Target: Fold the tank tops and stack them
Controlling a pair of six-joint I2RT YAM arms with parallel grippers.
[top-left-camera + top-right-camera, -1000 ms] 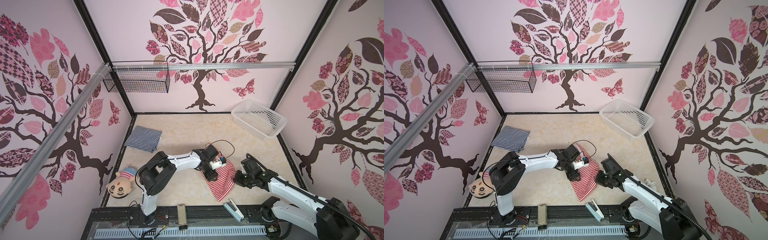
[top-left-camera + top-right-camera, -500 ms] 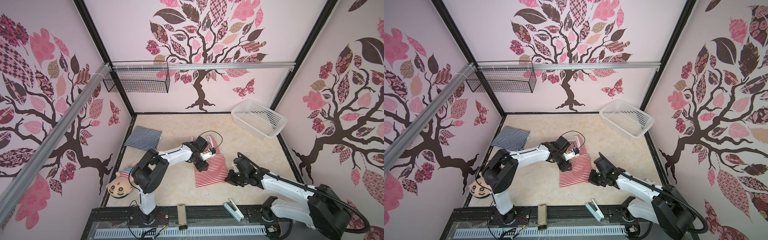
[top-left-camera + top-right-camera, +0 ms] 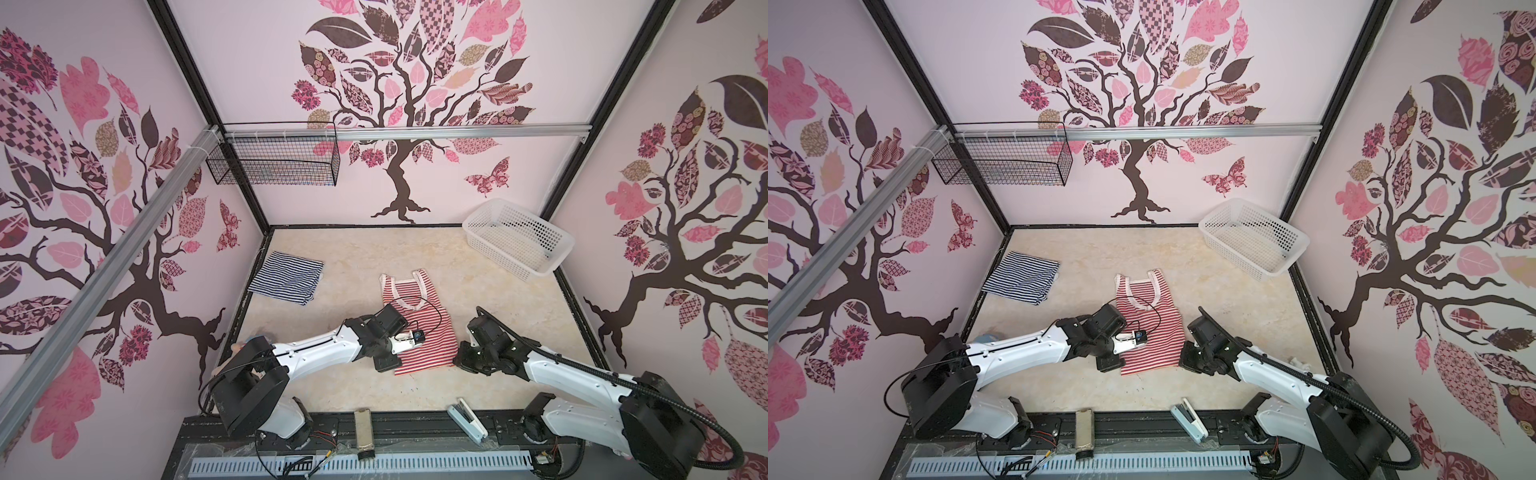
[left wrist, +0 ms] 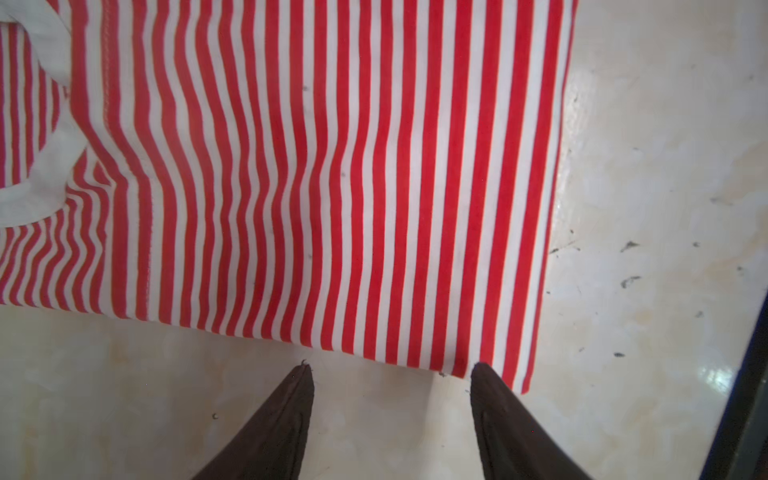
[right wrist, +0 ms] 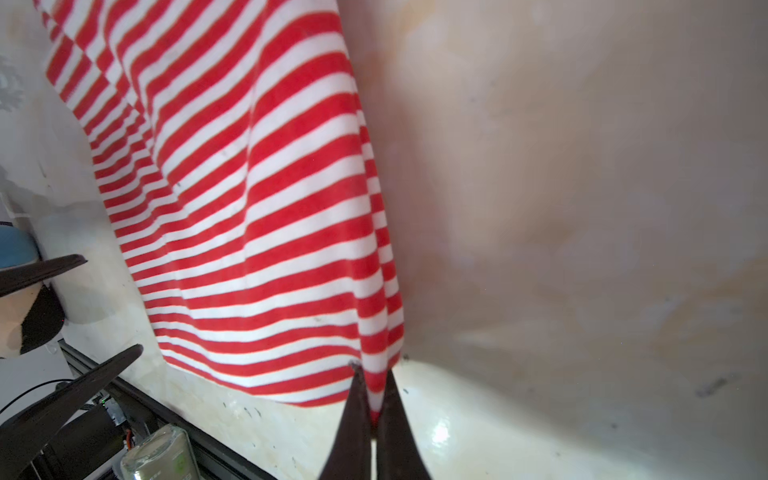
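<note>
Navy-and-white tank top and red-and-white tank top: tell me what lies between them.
Nothing but bare table: the navy-and-white tank top and the red-and-white tank top lie apart, with no object in the gap, as both top views show.

The cream marbled bench (image 3: 374,257) carries a folded navy-and-white striped knit tank top (image 3: 286,278) at its far left. A red-and-white striped knit tank top (image 3: 432,349) is spread near the middle, and a white perforated plastic basket (image 3: 519,245) sits in the far right corner.

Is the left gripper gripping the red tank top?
No, the left gripper stands open at a corner of the red tank top, clamping nothing.
</note>
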